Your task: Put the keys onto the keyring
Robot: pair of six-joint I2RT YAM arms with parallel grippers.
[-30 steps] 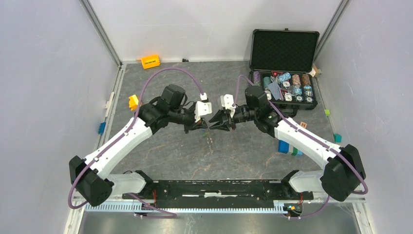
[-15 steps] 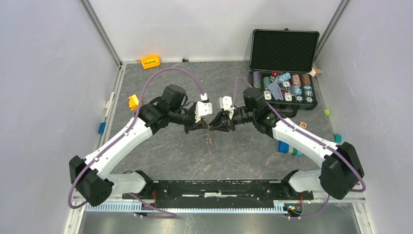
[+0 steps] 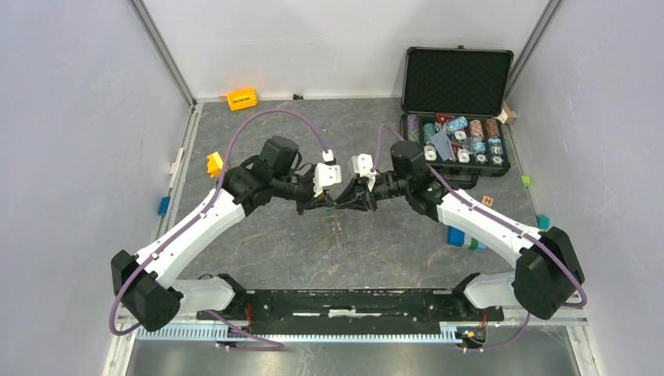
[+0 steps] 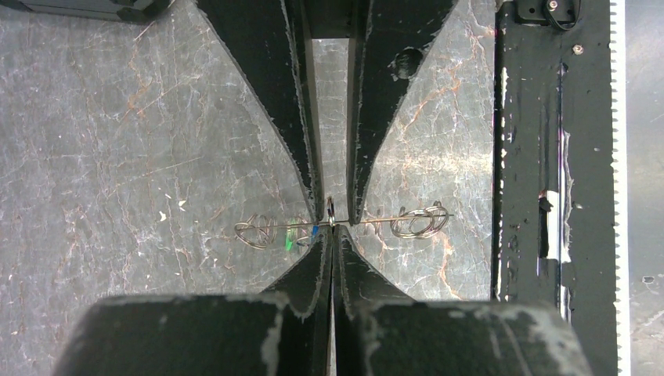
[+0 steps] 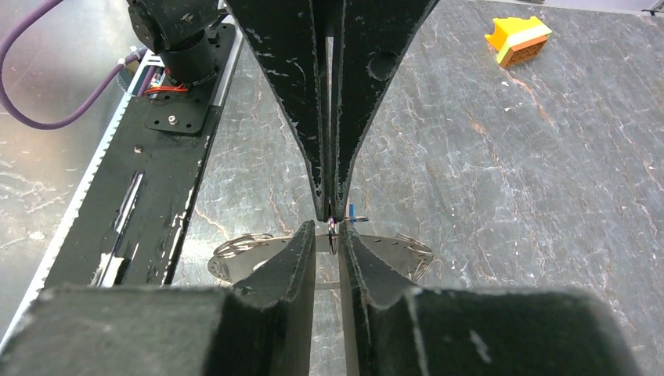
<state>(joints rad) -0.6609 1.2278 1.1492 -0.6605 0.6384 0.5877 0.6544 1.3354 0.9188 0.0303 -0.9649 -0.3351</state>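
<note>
Keyring (image 4: 416, 223) looks held up off the table (image 4: 117, 157), mid-air between the arms, edge-on in the left wrist view. Green key (image 4: 290, 240) and blue key (image 4: 313, 231) sit along its wire, just beside the fingertips. Threaded or not, can't tell. Left gripper (image 4: 330, 235) is pinched together on the wire, acting as the fixture I'd say. Right gripper (image 4: 334, 207) faces it tip to tip, jaws a sliver apart around a tiny loop (image 4: 330, 207) without touching it. Looks lined up to grab the loop.
</note>
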